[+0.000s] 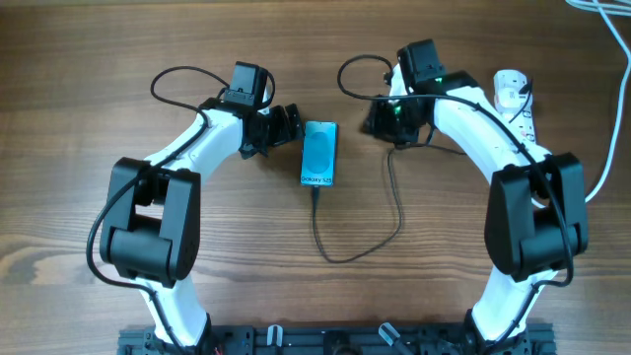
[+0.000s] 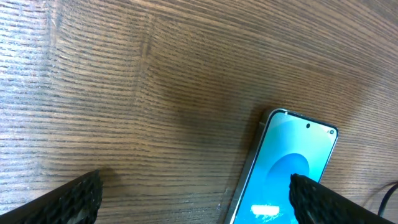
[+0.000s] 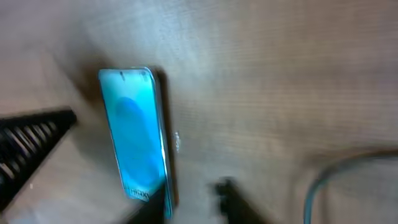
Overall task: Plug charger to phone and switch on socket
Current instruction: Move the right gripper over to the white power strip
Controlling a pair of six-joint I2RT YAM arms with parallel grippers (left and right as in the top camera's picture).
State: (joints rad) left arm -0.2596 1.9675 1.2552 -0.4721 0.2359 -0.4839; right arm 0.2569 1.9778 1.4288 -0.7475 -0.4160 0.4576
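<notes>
Phone (image 1: 318, 153) lies flat on the surface (image 1: 79, 59), with the charger (image 1: 315, 222) apparently seated at its lower end. Left pincer (image 1: 286, 126) is spread open and right pincer (image 1: 380, 119) is closing. Press the switch on the socket (image 1: 511, 91) squarely, bracing the strip.

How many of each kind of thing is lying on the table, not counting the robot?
Phone: 1
Power strip: 1
Cables: 2, a black cable and a white cable
Total: 4
</notes>
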